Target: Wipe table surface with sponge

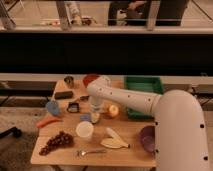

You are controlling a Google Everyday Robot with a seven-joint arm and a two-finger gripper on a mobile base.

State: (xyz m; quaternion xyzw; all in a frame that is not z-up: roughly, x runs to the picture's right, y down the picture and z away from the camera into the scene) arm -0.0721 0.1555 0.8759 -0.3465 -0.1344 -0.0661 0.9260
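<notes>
The sponge (85, 117), a small light-blue block, lies on the light tan table surface (129, 126) near its middle, just above the white cup (84, 130). My gripper (95, 111) points down at the end of the white arm, which reaches in from the right. It hangs just right of the sponge, over a pale yellow piece (95, 118), and is shut. Whether it touches the sponge cannot be made out.
A green tray (144, 85) stands at the back right, with a red bowl (90, 78) and metal can (69, 80) to its left. An orange fruit (113, 110), banana (114, 140), purple bowl (147, 137), spoon (90, 152), grapes (56, 141), carrot (47, 122) and darker blue lump (53, 107) lie around.
</notes>
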